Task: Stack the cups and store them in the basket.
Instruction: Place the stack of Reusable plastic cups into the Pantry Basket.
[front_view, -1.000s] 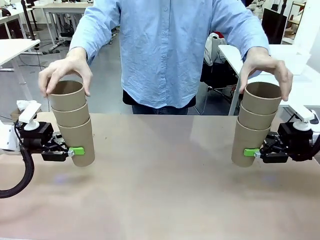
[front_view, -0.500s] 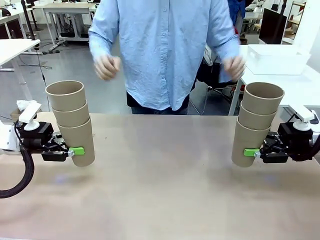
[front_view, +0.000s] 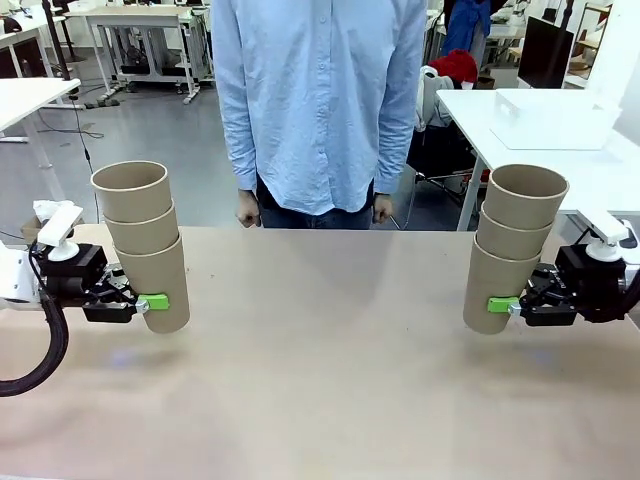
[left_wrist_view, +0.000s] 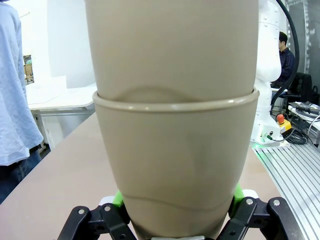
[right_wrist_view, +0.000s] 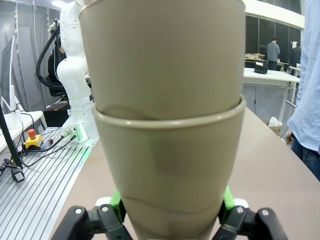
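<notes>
Cups (front_view: 131, 190) are being held up nested in two threes at the bench (front_view: 320, 360) ends. The left pincer (front_view: 155, 301) is clasping the left stack (front_view: 150, 265) low on its bottom cup, and the right pincer (front_view: 503, 304) is clasping the right stack (front_view: 510, 260) likewise. Being light, smooth plastic, they are probably denting easily, so gripping near the stiffer base is looking safest.

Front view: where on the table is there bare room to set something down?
The table is bare across its whole middle, between the left stack and the right stack, and along the near edge. It is crowded at both sides, where the left gripper and the right gripper hold the stacks.
</notes>
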